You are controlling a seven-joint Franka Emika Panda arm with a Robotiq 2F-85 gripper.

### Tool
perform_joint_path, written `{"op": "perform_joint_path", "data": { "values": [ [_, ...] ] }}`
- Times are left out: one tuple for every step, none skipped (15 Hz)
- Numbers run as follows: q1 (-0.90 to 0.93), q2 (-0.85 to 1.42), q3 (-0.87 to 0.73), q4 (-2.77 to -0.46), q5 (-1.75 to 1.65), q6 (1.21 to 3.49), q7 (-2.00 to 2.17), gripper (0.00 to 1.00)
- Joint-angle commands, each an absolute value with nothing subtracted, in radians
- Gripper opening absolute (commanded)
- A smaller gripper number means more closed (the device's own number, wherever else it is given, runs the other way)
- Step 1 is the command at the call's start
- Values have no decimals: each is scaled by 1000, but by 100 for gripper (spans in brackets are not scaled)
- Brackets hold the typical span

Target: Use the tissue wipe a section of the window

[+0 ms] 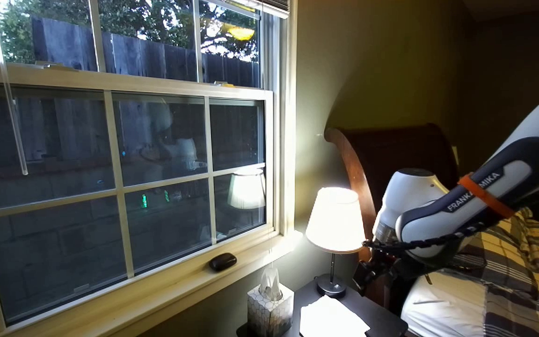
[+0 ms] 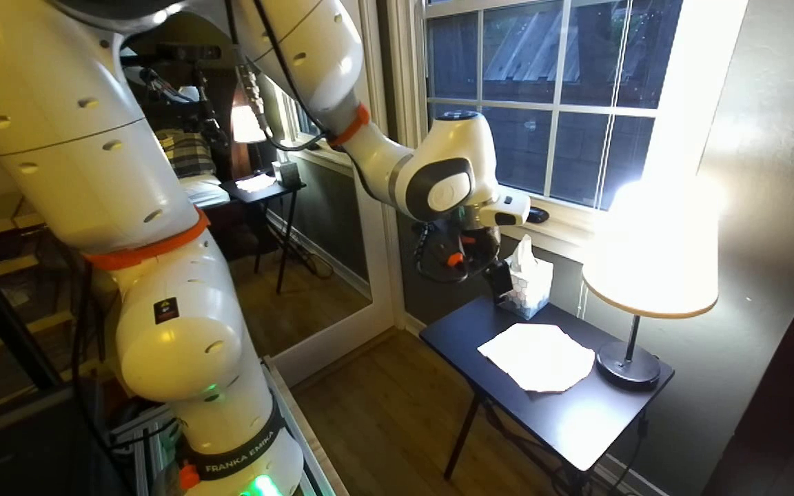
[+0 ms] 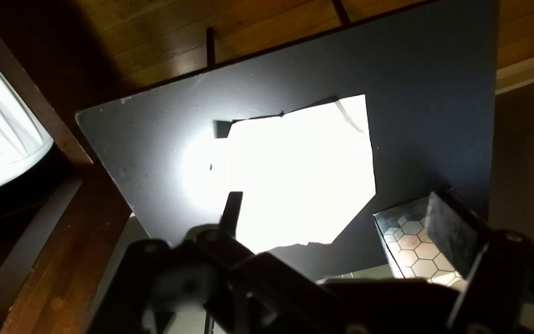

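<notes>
A white tissue [image 1: 271,284] [image 2: 523,256] pokes up from the top of a patterned carton in both exterior views. Flat on the dark table lies a bright white sheet [image 1: 332,319] [image 2: 540,357] [image 3: 301,174] with uneven edges; glare hides whether it is tissue too. The window [image 1: 164,224] [image 2: 521,138], with white bars across dark panes, rises behind the table. My gripper [image 3: 336,197] hangs above the table with its fingers [image 3: 450,229] wide apart and nothing between them. In the wrist view, the right finger covers part of the carton.
The carton [image 1: 270,312] [image 2: 531,293] [image 3: 417,250] stands on the small table [image 2: 576,427] near the wall. A lit lamp [image 1: 337,220] [image 2: 652,262] stands on the same table. A black rounded object [image 1: 222,261] rests on the windowsill, and a bed [image 1: 442,299] lies beyond.
</notes>
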State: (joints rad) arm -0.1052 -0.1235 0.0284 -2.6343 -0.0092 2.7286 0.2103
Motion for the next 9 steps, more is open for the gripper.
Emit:
{"op": "perform_joint_path", "data": {
  "values": [
    [-67,45,-21,-2520,107,2751,64,100],
    [-68,82,-21,-2496,129,2762,34,100],
    [-69,114,-18,-2470,154,2759,8,100],
    [-72,149,-9,-2446,176,2766,-18,100],
    [-75,180,-2,-2424,184,2769,-33,100],
    [-78,216,4,-2403,188,2780,-41,100],
    [-81,247,12,-2383,198,2790,-51,100],
    [-86,279,21,-2362,203,2795,-60,100],
    [-90,312,25,-2340,198,2786,-64,100]
  ]
}}
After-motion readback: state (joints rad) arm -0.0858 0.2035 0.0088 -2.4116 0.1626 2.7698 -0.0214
